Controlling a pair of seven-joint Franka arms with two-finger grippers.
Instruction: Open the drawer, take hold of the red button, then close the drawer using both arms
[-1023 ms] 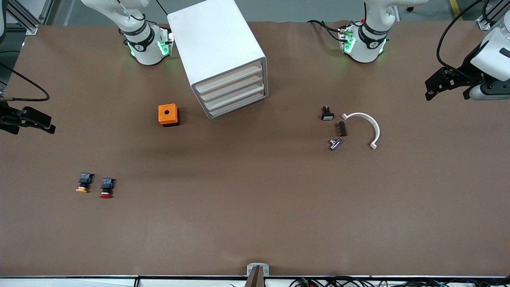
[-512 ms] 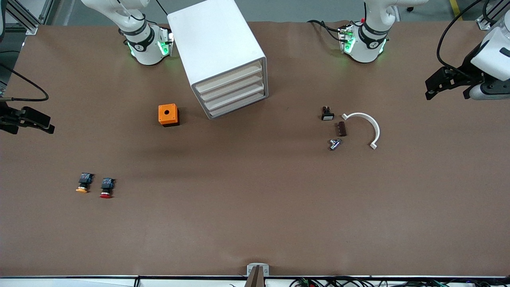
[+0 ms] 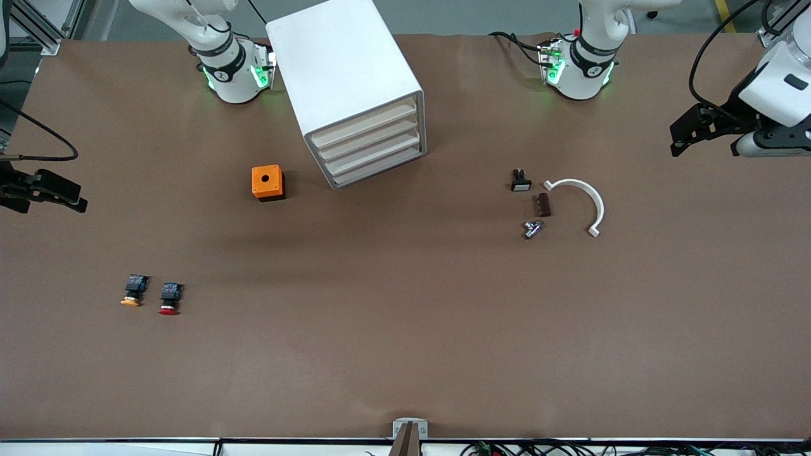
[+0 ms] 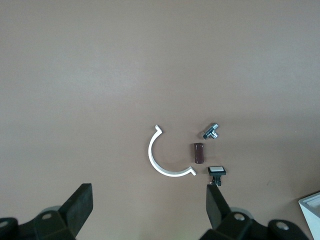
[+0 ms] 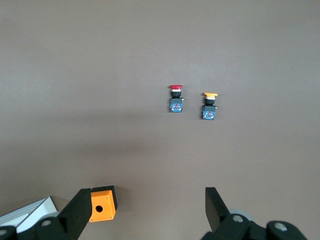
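The white cabinet [image 3: 345,76] stands between the two arm bases, and its stacked drawers [image 3: 370,149] are all pushed in. The red-capped button [image 3: 168,299] [image 5: 175,98] lies on the table toward the right arm's end, beside an orange-capped one [image 3: 132,291]. My right gripper [image 3: 54,204] [image 5: 145,210] hangs open and empty at that end of the table, apart from both buttons. My left gripper [image 3: 704,149] [image 4: 148,210] is open and empty over the left arm's end of the table.
An orange box with a hole [image 3: 268,182] sits beside the cabinet. Toward the left arm's end lie a white arc piece [image 3: 586,197], a brown block [image 3: 542,204], a metal fitting [image 3: 532,228] and a small black switch [image 3: 521,181].
The left gripper has shifted a little toward the bases' side and the middle of the table. The right gripper has hardly moved. Nothing on the table has moved.
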